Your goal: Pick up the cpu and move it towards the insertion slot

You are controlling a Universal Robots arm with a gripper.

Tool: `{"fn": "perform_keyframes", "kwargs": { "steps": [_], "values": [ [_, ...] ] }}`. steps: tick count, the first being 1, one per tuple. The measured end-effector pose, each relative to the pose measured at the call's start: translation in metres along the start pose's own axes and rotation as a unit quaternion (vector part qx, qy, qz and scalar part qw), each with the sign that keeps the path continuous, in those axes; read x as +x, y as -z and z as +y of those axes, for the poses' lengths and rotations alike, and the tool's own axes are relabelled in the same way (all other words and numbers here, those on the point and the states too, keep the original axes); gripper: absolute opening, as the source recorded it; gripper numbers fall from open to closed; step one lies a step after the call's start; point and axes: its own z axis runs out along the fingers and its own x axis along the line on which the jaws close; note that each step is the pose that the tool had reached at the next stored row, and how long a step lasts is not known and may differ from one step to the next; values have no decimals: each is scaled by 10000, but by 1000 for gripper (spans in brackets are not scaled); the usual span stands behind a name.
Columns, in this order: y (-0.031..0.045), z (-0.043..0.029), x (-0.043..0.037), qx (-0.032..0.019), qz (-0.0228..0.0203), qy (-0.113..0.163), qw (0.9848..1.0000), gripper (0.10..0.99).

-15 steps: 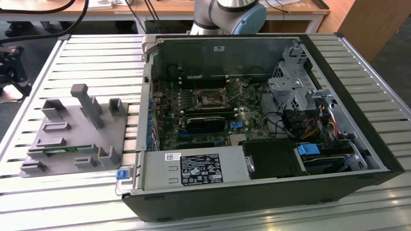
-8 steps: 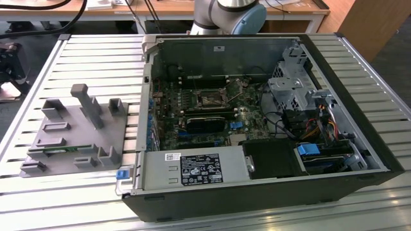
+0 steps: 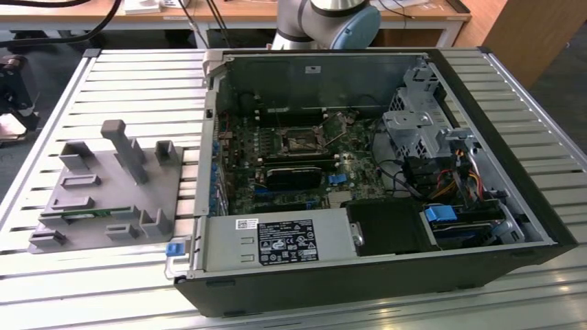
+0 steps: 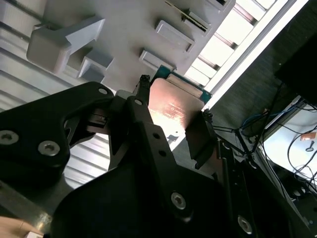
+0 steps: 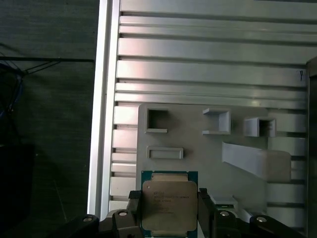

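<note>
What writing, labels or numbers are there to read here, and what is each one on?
None can be read.
The cpu, held in the gripper: faint lines of print on its metal face, too blurred.
A black label on the power supply: text and symbols, too small.
A white sticker beside it: too small.
A small sticker on the computer case wall: too small.

One cpu (image 5: 168, 208), one grey fixture (image 3: 110, 196), one insertion slot (image 3: 300, 142), one computer case (image 3: 367, 283).

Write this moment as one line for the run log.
gripper: shut on cpu | cpu: held over fixture | slot: in open case, apart from cpu
</note>
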Motion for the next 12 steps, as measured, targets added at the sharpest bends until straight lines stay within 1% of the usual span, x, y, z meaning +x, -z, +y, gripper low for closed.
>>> {"fn": "perform_keyframes", "kwargs": {
  "steps": [5, 12],
  "values": [
    [43, 2, 0, 0, -1, 0, 10000, 541],
    [75, 4, 0, 0, 0, 0, 10000, 541]
  ]
}}
